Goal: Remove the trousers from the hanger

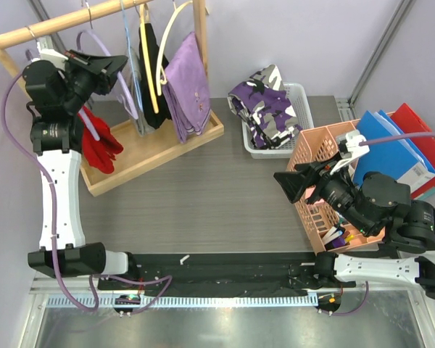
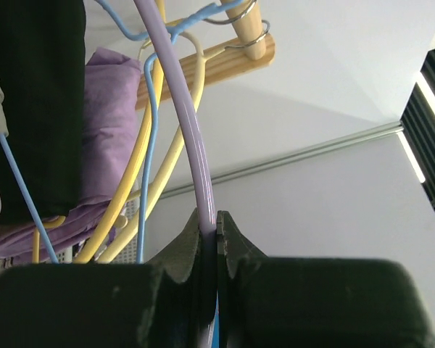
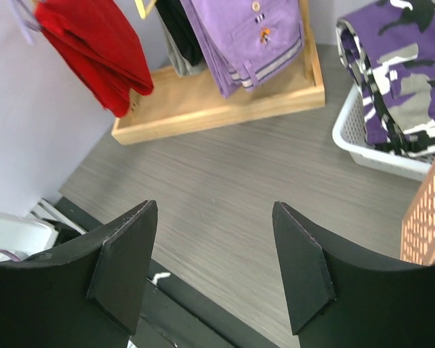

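Note:
The plain lilac trousers (image 1: 188, 90) hang folded over a yellow hanger (image 1: 163, 43) on the wooden rack; they also show in the left wrist view (image 2: 105, 130) and in the right wrist view (image 3: 246, 36). The camouflage trousers (image 1: 264, 105) lie in a white basket (image 1: 299, 94), also seen in the right wrist view (image 3: 406, 72). My left gripper (image 1: 110, 67) is up at the rack, shut on a thin lilac hanger (image 2: 201, 174). My right gripper (image 1: 290, 187) is open and empty above the table, in front of the orange basket; its jaws stand wide apart (image 3: 214, 250).
A red garment (image 1: 100, 145) hangs at the rack's left end, a black one (image 1: 151, 69) beside blue and yellow hangers. The rack's wooden base (image 1: 156, 156) lies on the table. An orange basket (image 1: 315, 148) and blue and red folders (image 1: 395, 148) stand at the right.

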You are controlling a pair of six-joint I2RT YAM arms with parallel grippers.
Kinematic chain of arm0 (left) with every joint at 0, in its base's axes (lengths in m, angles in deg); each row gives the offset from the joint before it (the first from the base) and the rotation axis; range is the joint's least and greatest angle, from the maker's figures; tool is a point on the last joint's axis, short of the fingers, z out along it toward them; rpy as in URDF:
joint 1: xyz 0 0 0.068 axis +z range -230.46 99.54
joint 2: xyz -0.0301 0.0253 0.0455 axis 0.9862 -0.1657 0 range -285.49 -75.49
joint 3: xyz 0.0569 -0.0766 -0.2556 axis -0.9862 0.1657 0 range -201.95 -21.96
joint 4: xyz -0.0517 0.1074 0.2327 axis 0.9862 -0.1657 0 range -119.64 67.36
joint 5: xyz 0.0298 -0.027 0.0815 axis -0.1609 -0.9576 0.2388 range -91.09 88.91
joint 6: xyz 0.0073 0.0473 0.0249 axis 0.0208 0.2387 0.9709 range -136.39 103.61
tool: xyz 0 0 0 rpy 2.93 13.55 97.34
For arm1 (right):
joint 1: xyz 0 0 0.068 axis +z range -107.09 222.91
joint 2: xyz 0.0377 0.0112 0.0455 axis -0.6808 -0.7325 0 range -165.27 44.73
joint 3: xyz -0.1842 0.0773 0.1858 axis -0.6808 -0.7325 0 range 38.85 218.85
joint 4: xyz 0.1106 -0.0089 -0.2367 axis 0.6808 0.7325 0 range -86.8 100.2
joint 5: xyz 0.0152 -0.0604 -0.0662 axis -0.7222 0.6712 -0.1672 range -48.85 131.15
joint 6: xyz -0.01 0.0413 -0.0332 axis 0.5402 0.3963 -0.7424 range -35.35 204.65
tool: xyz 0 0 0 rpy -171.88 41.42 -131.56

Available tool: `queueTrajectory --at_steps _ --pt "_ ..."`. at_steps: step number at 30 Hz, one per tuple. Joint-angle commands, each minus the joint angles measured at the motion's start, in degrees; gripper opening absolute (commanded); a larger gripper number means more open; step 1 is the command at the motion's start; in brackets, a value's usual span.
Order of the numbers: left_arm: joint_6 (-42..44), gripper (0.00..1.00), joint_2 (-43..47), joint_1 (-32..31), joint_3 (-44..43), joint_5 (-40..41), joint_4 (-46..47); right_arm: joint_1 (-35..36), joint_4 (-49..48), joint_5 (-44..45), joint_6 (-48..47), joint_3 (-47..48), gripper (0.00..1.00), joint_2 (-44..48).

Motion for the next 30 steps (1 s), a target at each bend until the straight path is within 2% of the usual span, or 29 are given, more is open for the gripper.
queueTrajectory --at_steps 1,4,14,20,23,27,30 --pt "-5.7 0.00 -1.3 3.1 -2.8 -5.5 10.7 0.3 1.3 1.7 1.4 -0.8 0.70 0.6" --pt "-8.9 0.00 -2.3 4.2 -2.4 -7.5 12.4 0.2 1.2 2.0 1.2 -0.8 0.70 0.4" --pt "-12.4 0.00 1.3 5.9 7.8 -10.7 15.8 0.3 -0.9 0.6 1.8 -0.2 0.70 -3.6" --pt "-10.9 0.00 4.4 6.9 10.2 -11.0 13.5 0.2 1.1 2.3 5.6 0.3 0.71 -5.9" --pt "-9.2 0.08 5.1 7.3 10.6 -11.4 11.6 0.3 3.5 3.8 9.0 0.7 0.71 -6.9" --pt "-5.6 0.26 6.6 7.9 11.4 -9.9 8.5 0.2 8.7 5.3 13.3 1.4 0.72 -7.9" --pt "-3.9 0.30 7.3 8.3 11.3 -9.4 5.4 0.2 11.9 5.4 15.7 2.0 0.72 -9.0"
